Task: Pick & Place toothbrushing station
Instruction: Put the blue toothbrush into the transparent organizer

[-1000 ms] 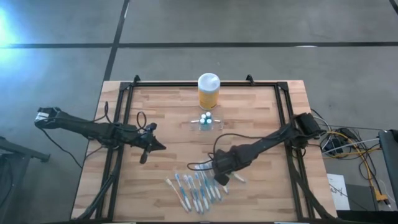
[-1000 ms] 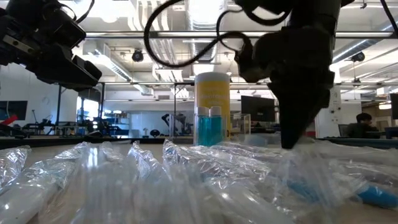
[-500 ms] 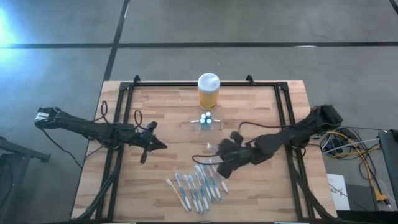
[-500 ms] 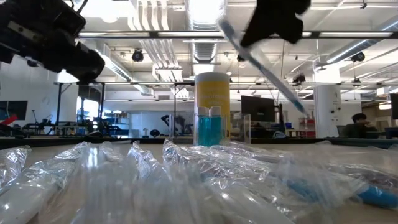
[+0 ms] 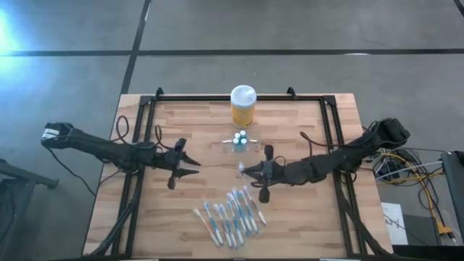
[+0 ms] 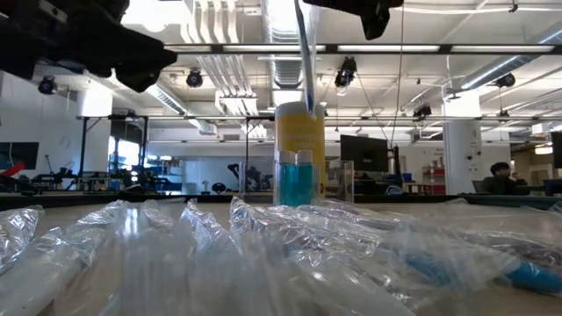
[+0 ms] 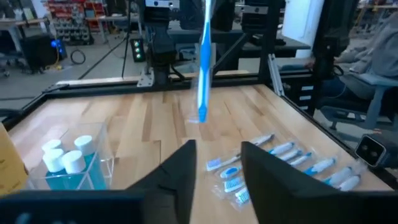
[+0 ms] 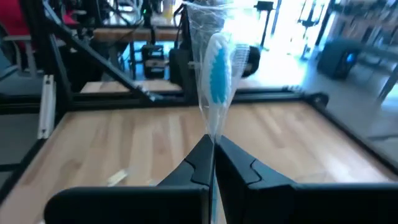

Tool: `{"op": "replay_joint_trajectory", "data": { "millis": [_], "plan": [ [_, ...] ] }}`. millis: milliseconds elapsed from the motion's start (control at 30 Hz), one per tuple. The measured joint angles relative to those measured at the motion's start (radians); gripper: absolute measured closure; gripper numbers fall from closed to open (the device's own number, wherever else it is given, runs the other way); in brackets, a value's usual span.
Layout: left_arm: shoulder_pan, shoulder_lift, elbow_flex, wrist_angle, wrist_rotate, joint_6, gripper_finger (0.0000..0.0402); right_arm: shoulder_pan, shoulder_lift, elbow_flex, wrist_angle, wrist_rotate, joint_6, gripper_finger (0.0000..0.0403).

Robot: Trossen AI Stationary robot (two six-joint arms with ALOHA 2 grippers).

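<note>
Overhead, a pale planked wooden surface [image 5: 196, 123] carries a clear plastic station [image 5: 240, 143] holding four white-capped blue tubes, just before a yellow jar [image 5: 243, 106] with a white lid. Wrapped blue toothbrushes [image 5: 230, 218], roughly eight, lie crinkled at the front. Right tool [image 5: 246, 171] pinches one wrapped brush [image 8: 215, 81] upright; left tool [image 5: 193, 165] hangs parted, empty.

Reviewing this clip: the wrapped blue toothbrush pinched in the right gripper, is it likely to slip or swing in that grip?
Probably somewhat slippery: the blue toothbrush in clear plastic wrap is pinched at one end by the right gripper, with film between fingers and handle. It looks stiff, hanging straight above the wooden table. Being long and held by its tip, it may pivot.
</note>
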Motion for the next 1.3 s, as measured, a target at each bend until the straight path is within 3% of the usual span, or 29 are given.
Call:
{"op": "replay_joint_trajectory", "data": {
  "millis": [200, 567, 767, 1033, 1300],
  "plan": [
    [0.0, 0.116, 0.089, -0.001, -0.003, -0.029, 0.021, -0.033, 0.005, -0.054, 0.098, 0.0, -0.07, 0.0395],
    [0.001, 0.35, 0.274, 0.043, -0.146, -0.018, 0.0178, -0.068, 0.029, -0.055, 0.137, 0.003, -0.122, 0.0394],
    [0.001, 0.454, 0.371, 0.109, -0.148, 0.054, 0.0174, -0.074, 0.039, -0.055, 0.22, -0.001, -0.194, 0.0394],
    [0.001, 0.563, 0.484, 0.097, -0.149, 0.035, 0.0174, -0.088, 0.04, -0.055, 0.22, -0.046, -0.212, 0.0394],
    [0.013, 0.599, 0.514, 0.063, -0.248, 0.033, 0.0174, -0.114, 0.048, -0.055, 0.257, -0.107, -0.208, 0.0394]
  ]
}}
